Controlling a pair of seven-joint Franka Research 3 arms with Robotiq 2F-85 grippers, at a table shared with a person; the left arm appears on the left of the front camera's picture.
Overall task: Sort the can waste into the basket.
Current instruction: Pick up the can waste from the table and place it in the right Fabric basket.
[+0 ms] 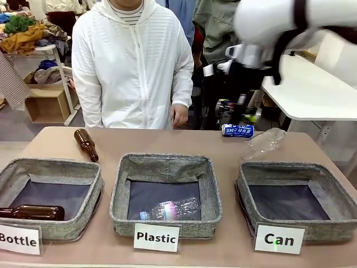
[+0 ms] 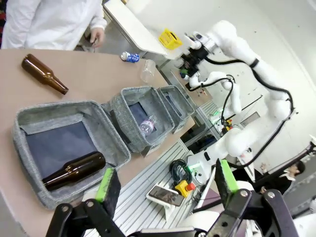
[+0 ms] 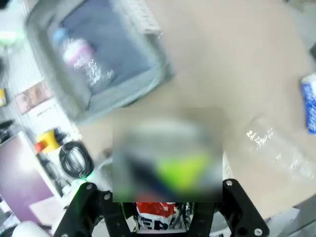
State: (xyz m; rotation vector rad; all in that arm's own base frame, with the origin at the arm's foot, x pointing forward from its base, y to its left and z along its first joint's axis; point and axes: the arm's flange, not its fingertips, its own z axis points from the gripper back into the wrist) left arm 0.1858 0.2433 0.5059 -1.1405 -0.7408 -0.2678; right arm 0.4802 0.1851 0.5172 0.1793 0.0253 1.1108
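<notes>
– Can waste, status?

– Two pieces, neither one in. The blue-and-white can lies on its side close to the far edge of the worktop, toward the far right corner, just beside a clear plastic bottle. The crushed can hangs above that same far edge in the right claw, as I read it. The front view shows a dark crumpled thing with colourful print under the wrist. The right wrist view shows red-and-white print between the fingers.

– Claws?

– Right claw is drawn together, and I judge it clamped on the crushed can. Left claw stands apart with nothing between its pads, back by the near left corner.

– And the Can basket?

– Can basket sits at the near right corner. Its dark lining is bare, with nothing in it.

– Tally?

– None delivered. One can is lifted and has yet to be carried across to the near right corner and let go. The other lies untouched on the worktop. I judge this early, with the first of two in hand. The plastic bottle beside the blue-and-white can has to stay out of the pick.
</notes>
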